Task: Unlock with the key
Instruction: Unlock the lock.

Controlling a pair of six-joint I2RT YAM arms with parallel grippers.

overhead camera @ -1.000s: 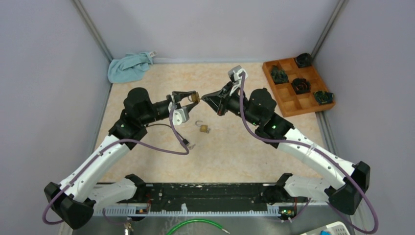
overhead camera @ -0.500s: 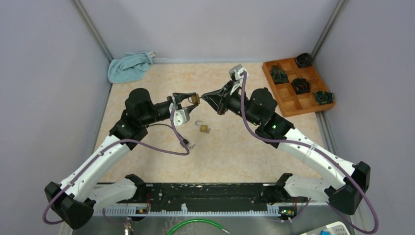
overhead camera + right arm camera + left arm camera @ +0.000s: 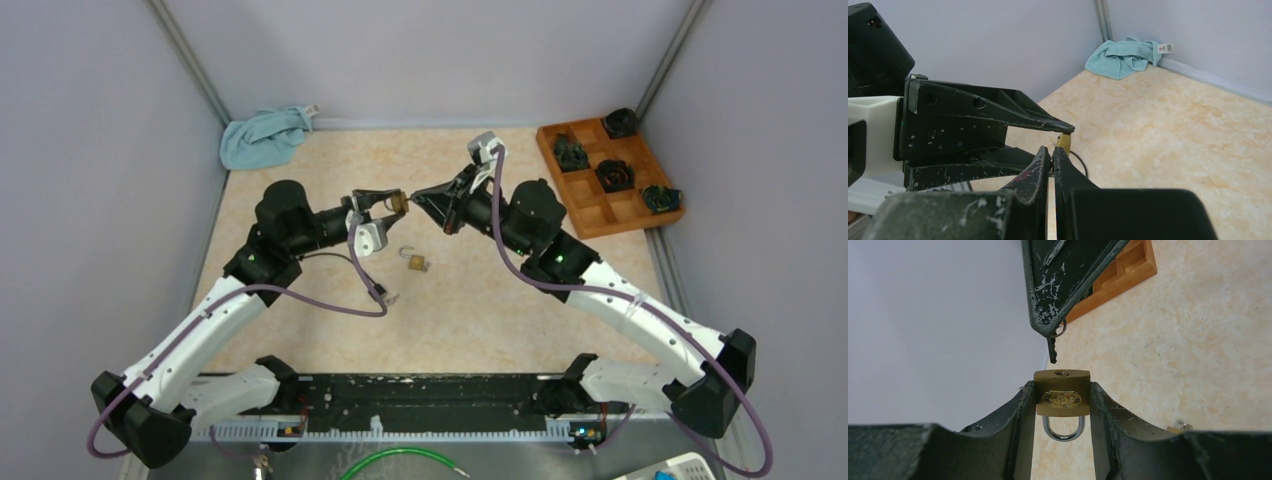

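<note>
Your beige marbled tabletop [image 3: 470,320] fills the floor of the enclosure, and both arms reach over it and meet near its far middle. At the far right sits the square wooden tray with compartments [image 3: 585,205]; four of its cells hold dark, lumpy objects [image 3: 613,175]. The crumpled teal cloth [image 3: 262,137] lies in the far left corner.

Your left gripper [image 3: 396,202] is clamped on the body of a small brass padlock with a steel shackle [image 3: 1062,392], held off the table with the keyhole face turned towards the right gripper [image 3: 418,199]. That one has its fingers pressed together on the head of a small dark metal key [image 3: 1052,351]. The blade points at the lock, its tip just short of the keyhole face and slightly to one side of the hole, not touching.

A second brass padlock [image 3: 415,260] lies on the table just nearer you than the two grippers.
</note>
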